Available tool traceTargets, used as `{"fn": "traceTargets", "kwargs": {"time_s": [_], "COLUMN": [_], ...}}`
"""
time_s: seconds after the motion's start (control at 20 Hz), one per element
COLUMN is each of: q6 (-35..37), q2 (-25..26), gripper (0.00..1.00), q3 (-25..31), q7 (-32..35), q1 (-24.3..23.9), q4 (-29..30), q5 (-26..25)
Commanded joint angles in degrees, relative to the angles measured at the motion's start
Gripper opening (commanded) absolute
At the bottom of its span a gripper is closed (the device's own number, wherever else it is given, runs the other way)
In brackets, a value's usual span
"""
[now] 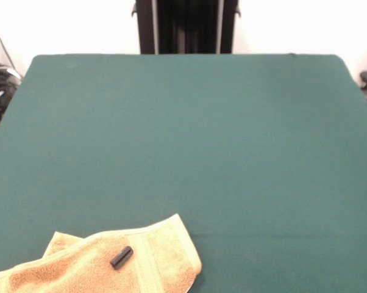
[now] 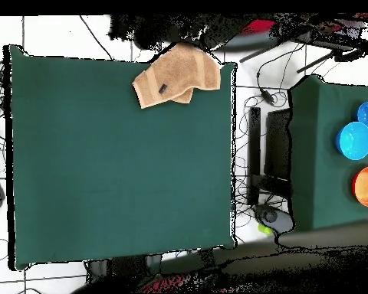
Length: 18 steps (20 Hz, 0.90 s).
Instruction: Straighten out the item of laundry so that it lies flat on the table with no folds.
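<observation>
Right, towel point(image 1: 104, 262) bunched at near-left tabletop point(image 1: 232, 152) corner, partly folded, hanging over near edge. Small black cylinder point(image 1: 121, 257) on top. Arm out of view, so fingers: can't tell. I'd pinch folded corner, drag toward centre.

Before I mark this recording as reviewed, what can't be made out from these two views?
- Gripper: in neither view; only the pedestal shows at the front view's top.
- Towel: the front view's bottom edge cuts it off; overhead, its far end runs into the ragged top border.
- Underside of the towel's folded-over layers: hidden in both views.
- Black cylinder on the towel: too small to identify.
- White tag: not discernible.
</observation>
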Motion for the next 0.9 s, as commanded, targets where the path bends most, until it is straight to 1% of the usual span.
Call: {"fn": "traceTargets", "kwargs": {"time_s": [0.05, 0.9], "q6": [4.27, 4.23], "q2": [-4.67, -4.87], "gripper": [0.00, 0.00], "q3": [3.71, 3.92], "q7": [8.14, 8.88], "q1": [2.02, 1.66], "q4": [-1.19, -1.33], "q5": [3.07, 3.27]}}
